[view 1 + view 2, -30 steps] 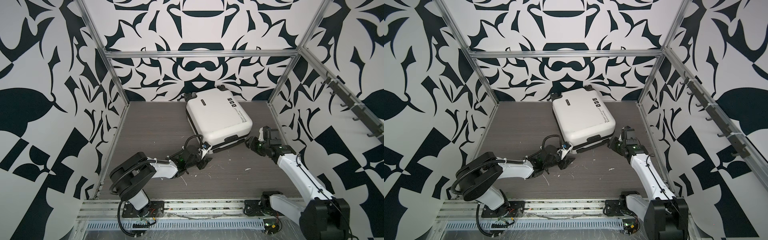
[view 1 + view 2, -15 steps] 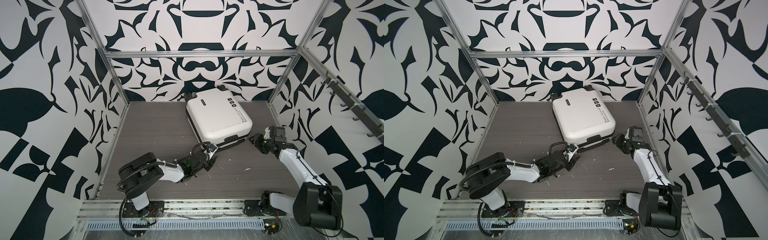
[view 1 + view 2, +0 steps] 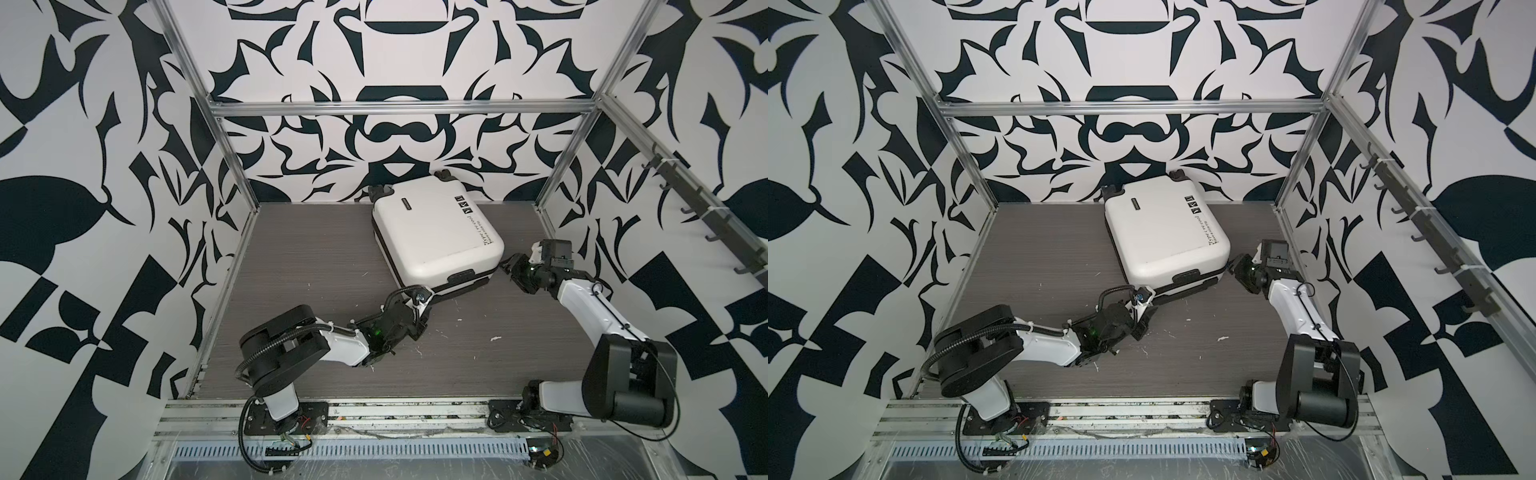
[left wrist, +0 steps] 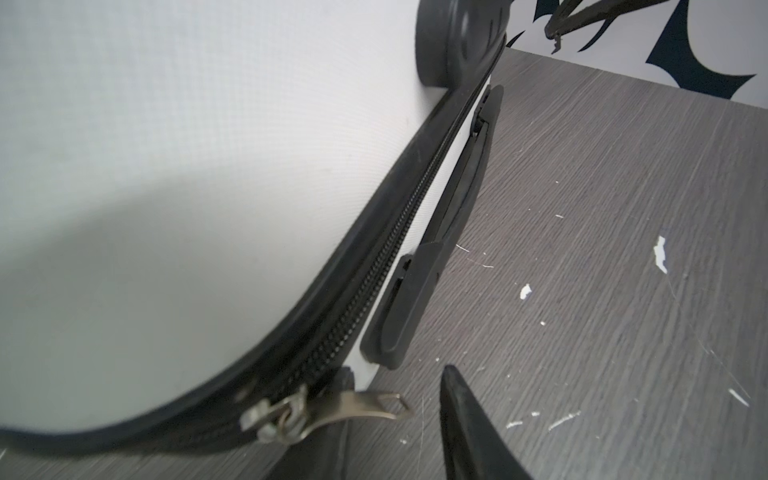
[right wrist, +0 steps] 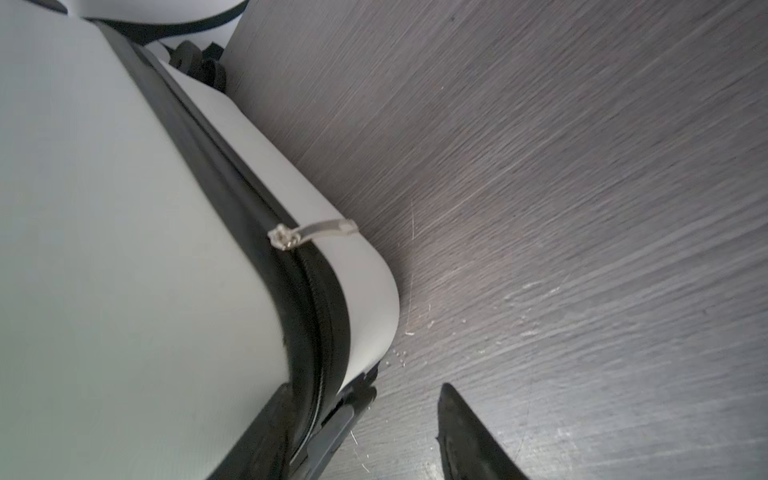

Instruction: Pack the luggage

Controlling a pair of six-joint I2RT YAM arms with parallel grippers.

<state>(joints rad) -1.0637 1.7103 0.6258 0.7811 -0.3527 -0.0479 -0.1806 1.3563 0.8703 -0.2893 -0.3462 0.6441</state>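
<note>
In both top views the left gripper (image 3: 424, 309) (image 3: 1138, 318) is reaching low across the grey table (image 3: 311, 270) to the near corner of the luggage (image 3: 432, 237) (image 3: 1163, 237), just below the centre of the frame. In the left wrist view its fingers (image 4: 469, 436) are standing spread, with the metal zipper pull (image 4: 357, 405) lying between them. The pull is sticking out toward the gap and is not pinched. A clear strip of table is showing between the pull and the far finger.

At mid right, the right gripper (image 3: 510, 268) (image 3: 1239, 266) is sitting just beside the luggage's right-hand near corner. Its fingers (image 5: 469, 436) are also spread and are holding nothing. A second zipper pull (image 5: 324, 230) is hanging over the shell's edge.

The luggage is lying flat on its broad side at the upper centre of the table, lid down, so its contents are not showing. Its long axis is running near to far, with the near end swung toward the right of the frame. The handle edge is facing the arms, and the black wheels (image 3: 376, 192) are pointing at the back wall.
</note>
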